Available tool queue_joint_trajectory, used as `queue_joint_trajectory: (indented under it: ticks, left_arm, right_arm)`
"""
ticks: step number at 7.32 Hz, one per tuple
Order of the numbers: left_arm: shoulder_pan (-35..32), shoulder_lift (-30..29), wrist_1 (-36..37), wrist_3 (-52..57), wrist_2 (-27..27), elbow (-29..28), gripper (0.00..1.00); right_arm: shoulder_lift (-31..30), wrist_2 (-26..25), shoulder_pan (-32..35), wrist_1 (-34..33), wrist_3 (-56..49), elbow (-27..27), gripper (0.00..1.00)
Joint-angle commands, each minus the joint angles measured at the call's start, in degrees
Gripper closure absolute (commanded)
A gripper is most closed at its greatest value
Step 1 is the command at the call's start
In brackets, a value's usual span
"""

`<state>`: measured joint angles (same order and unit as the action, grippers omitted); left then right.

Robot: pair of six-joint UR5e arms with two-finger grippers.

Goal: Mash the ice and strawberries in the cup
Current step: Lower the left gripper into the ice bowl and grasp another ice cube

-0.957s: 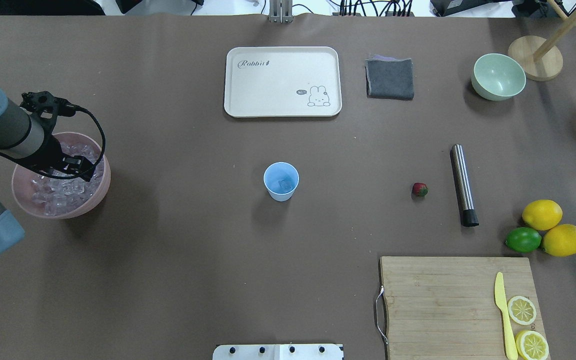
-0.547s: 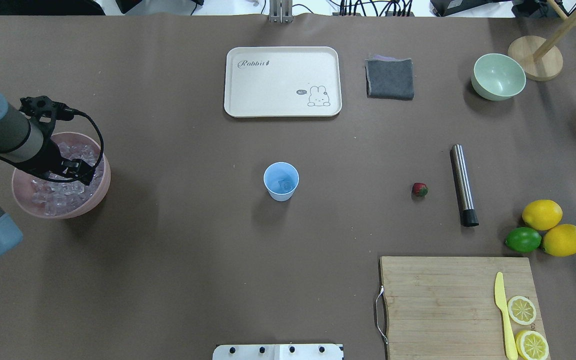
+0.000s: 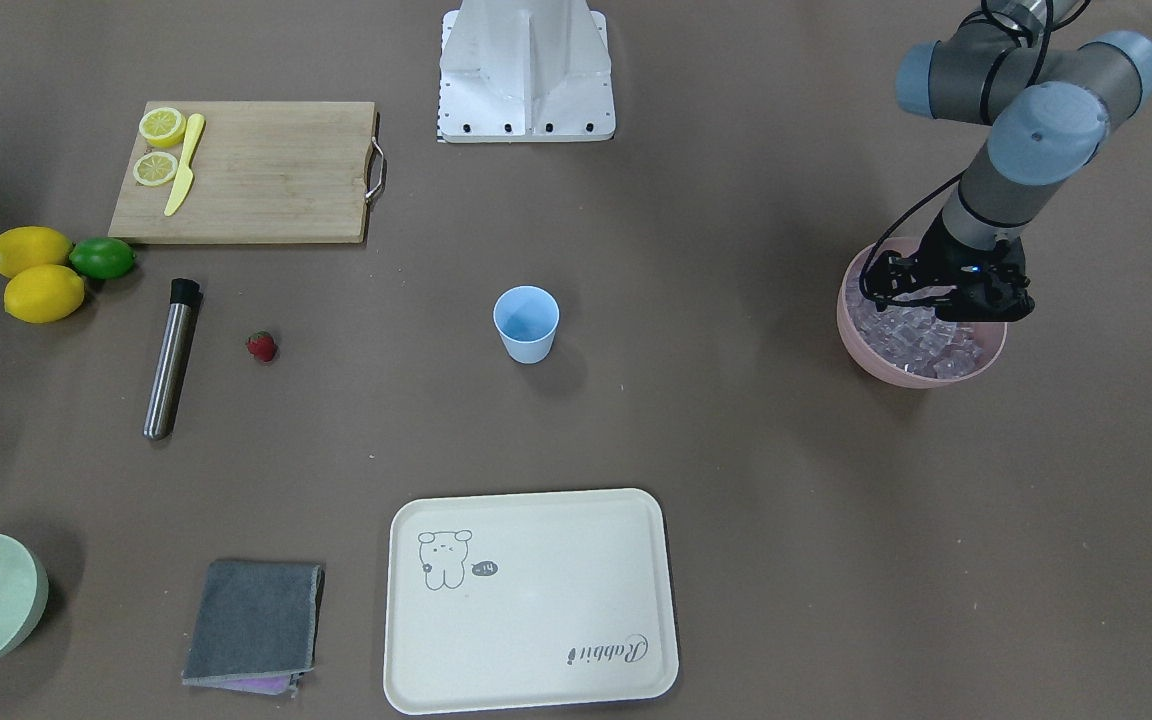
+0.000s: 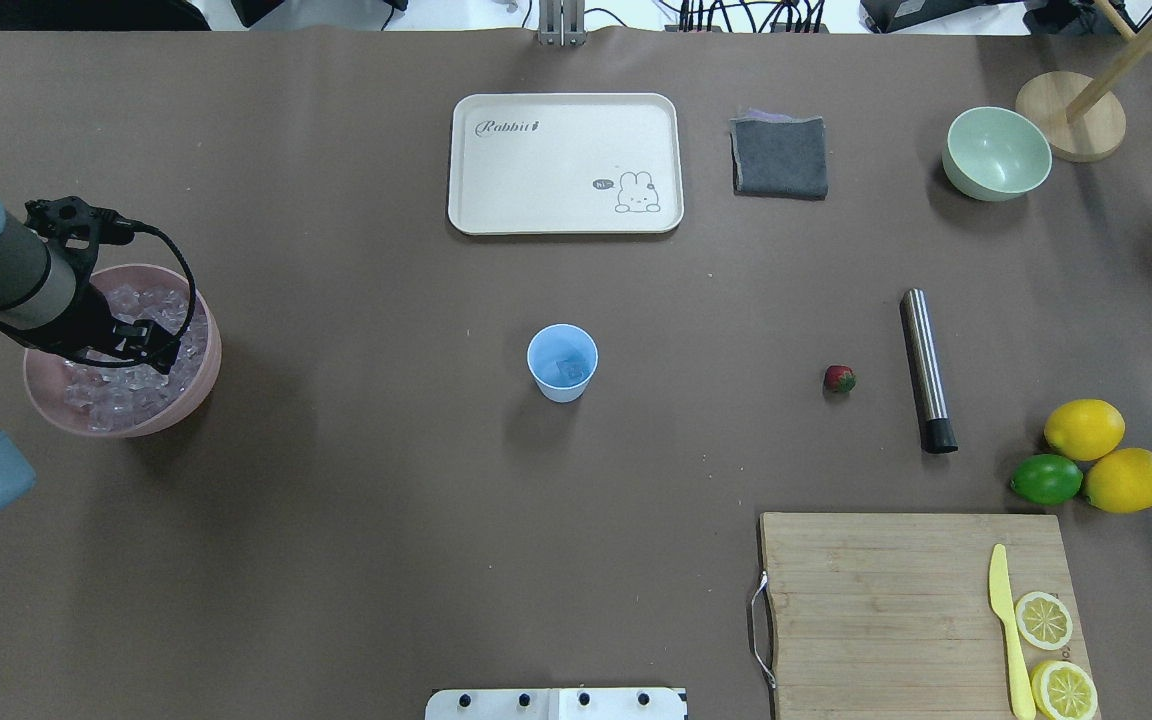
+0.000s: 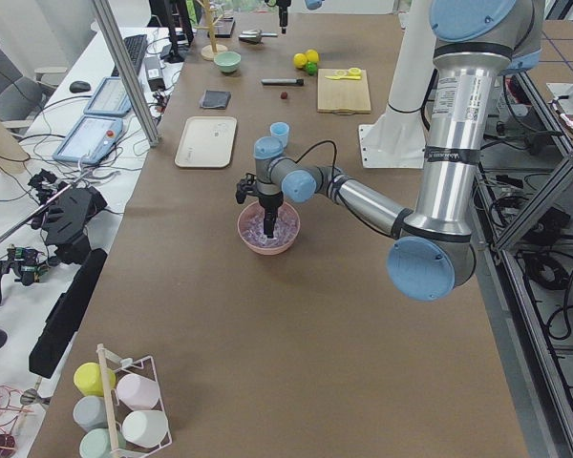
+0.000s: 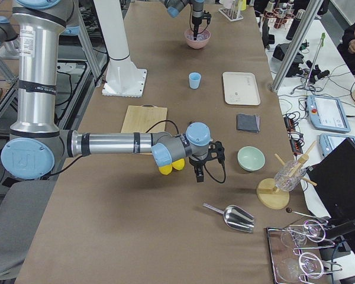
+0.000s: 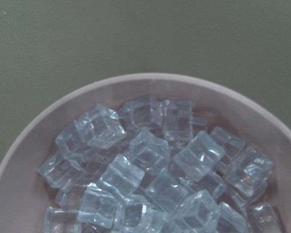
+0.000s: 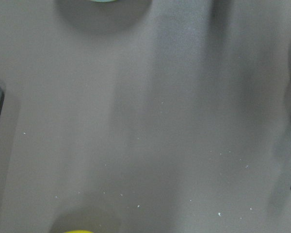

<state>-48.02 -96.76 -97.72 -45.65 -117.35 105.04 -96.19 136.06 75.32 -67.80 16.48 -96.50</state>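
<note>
the left gripper (image 4: 141, 343) hangs over the pink bowl (image 4: 194, 392), pointing straight down into the ice (image 7: 150, 155) heaped there; its fingers are spread wide, though its black body hides them from above and the wrist camera shows just cubes and the bowl's rim; the cup (image 4: 562, 362) stands upright mid-table, well apart from the pink bowl, with what looks like one clear cube lying in its bottom; the strawberry (image 4: 839, 379) lies on the bare table between the cup and the metal muddler (image 4: 926, 370), nearer the muddler and not touching it; the right gripper (image 6: 199, 171) shows clearly from the side camera alone, pointing down over the table just beside the lemons (image 6: 165, 170) and near the pale green bowl (image 6: 251, 158); its state cannot be judged from there; its wrist camera looks down on mostly brown tabletop
</note>
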Motion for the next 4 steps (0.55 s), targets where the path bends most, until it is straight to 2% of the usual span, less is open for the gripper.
queue_joint_trajectory:
  ticks: [1, 4]
  left_arm:
    - [0.29, -0.09, -0.1, -2.07, -0.16, -0.01, 0.03]
    - [0.29, -0.09, -0.19, -3.04, -0.16, -0.71, 0.04]
  right_arm:
    - [-1.01, 0.34, 0.09, 0.03, 0.13, -1.4, 0.0]
    - [-2.16, 0.34, 0.09, 0.03, 0.22, -2.55, 0.0]
